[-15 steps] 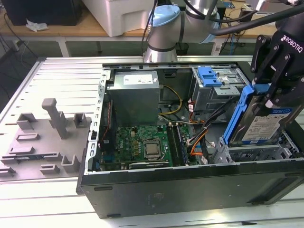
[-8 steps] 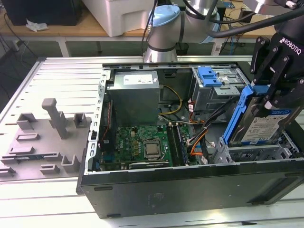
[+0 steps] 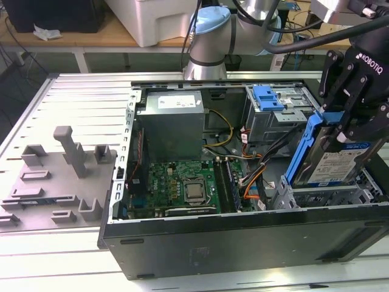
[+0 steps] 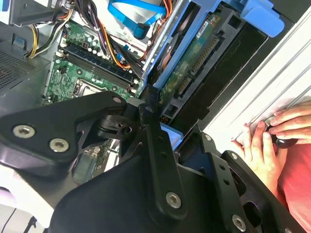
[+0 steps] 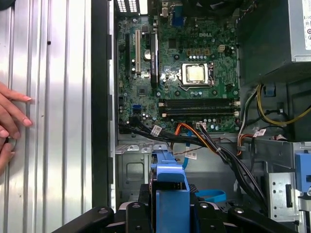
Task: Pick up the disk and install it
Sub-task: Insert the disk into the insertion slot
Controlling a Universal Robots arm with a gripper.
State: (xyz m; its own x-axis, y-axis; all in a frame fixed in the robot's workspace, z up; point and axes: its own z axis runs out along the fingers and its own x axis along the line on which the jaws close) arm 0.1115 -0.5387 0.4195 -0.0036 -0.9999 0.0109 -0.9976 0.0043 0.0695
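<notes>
Gripping the disk [image 3: 338, 163] by its blue frame [image 3: 304, 146], the claw [image 3: 351, 129] holds it tilted over the bay [image 3: 316, 196] at the exterior view's right of the case [image 3: 231, 243]; seating it well likely calls for levelling it and squaring the frame with the bay's walls.
</notes>
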